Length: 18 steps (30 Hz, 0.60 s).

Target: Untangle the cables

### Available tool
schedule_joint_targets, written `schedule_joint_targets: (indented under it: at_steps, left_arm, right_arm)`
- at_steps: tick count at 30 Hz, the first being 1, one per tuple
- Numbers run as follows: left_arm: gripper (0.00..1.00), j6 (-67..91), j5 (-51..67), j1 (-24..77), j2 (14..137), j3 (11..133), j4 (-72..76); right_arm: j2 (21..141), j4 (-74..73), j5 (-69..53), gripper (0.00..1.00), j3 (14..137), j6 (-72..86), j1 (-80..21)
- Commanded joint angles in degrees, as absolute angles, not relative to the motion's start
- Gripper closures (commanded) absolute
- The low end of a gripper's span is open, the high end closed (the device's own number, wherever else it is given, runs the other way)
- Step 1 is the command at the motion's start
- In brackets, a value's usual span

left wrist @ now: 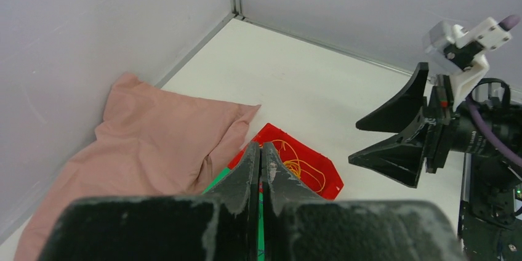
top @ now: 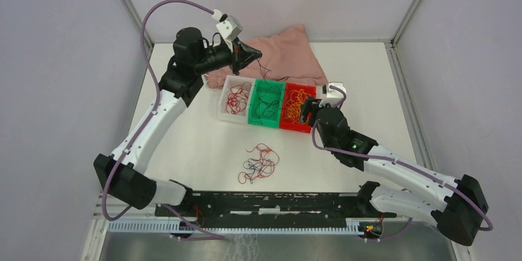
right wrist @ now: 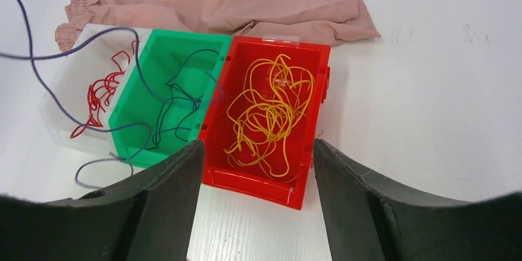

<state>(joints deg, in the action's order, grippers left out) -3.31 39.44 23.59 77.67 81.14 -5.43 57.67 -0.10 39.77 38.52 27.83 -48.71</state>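
Left gripper (top: 247, 53) is raised above the far side of a row of three bins, its fingers (left wrist: 246, 168) pressed flat together. It pinches a dark blue cable (right wrist: 172, 98) that hangs down from it into the green bin (top: 266, 102), the middle one, where more blue strands lie in loops.

Right gripper (top: 309, 111) hovers well above the table at the right side of the red bin (right wrist: 246, 178), its jaws spread wide and holding nothing. In the right wrist view the orange-yellow cables (right wrist: 268, 116) coiled inside that bin show between its fingers.

Red cables (top: 236, 98) lie in the clear bin (top: 223, 110) on the left of the row.

A loose clump of mixed cables (top: 258, 164) rests on the white table (top: 369, 82) nearer the arm bases, well apart from both grippers. A pink cloth (top: 289, 55) lies behind the bins.
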Motion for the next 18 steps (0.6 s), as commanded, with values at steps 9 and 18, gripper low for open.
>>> schedule_joint_targets:
  at_steps: [9,18]
  left_arm:
    - [0.97,-7.8,37.3,24.8,82.1,83.8,-1.4]
    - [0.97,-10.7,37.0,24.8,83.8,82.9,-2.4]
  right_arm:
    - [54.9,0.7,41.5,0.29,37.0,29.3,-47.1]
    - [53.9,0.3,41.3,0.29,36.5,29.8,-46.0]
